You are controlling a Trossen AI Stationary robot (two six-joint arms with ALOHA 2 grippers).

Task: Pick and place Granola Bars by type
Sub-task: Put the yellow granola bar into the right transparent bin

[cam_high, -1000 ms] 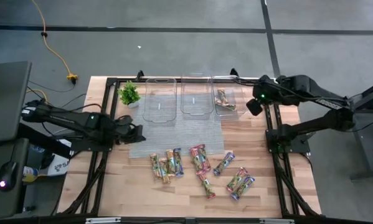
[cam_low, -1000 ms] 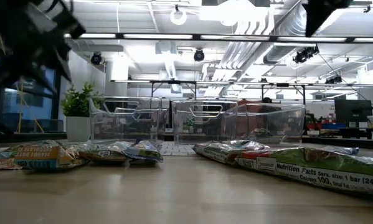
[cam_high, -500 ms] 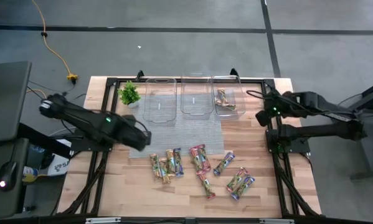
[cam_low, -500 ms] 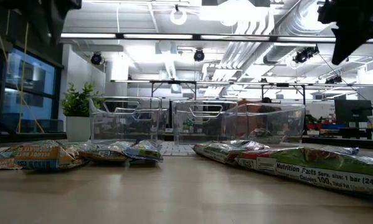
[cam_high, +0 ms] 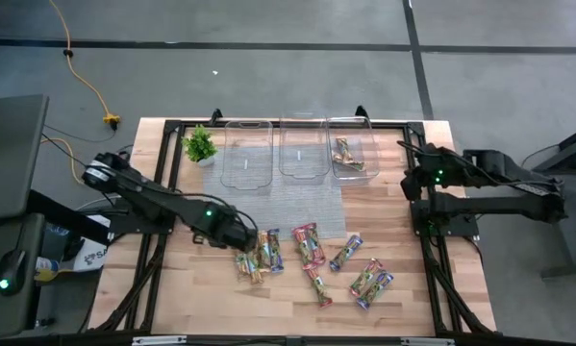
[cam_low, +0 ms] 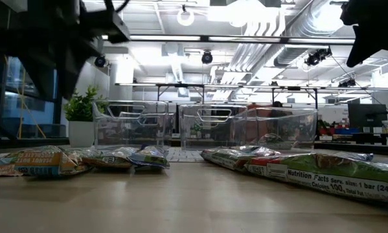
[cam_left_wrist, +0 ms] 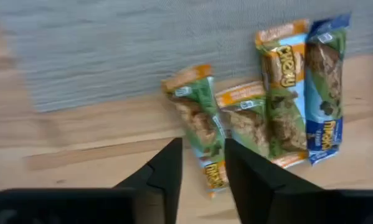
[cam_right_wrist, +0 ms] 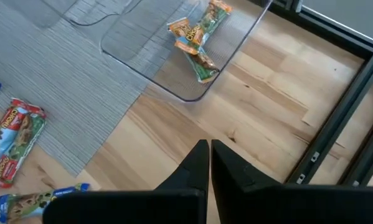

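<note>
Several granola bars lie flat on the wooden table. A left cluster holds green-tan bars [cam_high: 253, 259] and one blue-purple bar [cam_high: 275, 250]. Red-pink bars [cam_high: 308, 241] and more blue-purple and green bars [cam_high: 368, 282] lie to the right. Two green-tan bars [cam_right_wrist: 198, 37] lie in the right clear tub [cam_high: 353, 149]. My left gripper [cam_high: 241, 242] is open and hovers above the left cluster, its fingers on either side of a green-tan bar [cam_left_wrist: 202, 127] without touching it. My right gripper [cam_right_wrist: 210, 163] is shut, by the table's right edge, near that tub.
Three clear tubs [cam_high: 246, 154] stand in a row at the far edge, and the left and middle ones hold nothing I can see. A small potted plant [cam_high: 200, 145] stands left of them. A grey mat [cam_high: 278, 204] lies under and before the tubs. The black frame rail [cam_high: 420, 207] runs along the right side.
My left arm has swung from the table's left edge toward the middle and the near side, ending over the left cluster of bars. My right gripper has drawn back from beside the right tub toward the near and right. No bar has moved.
</note>
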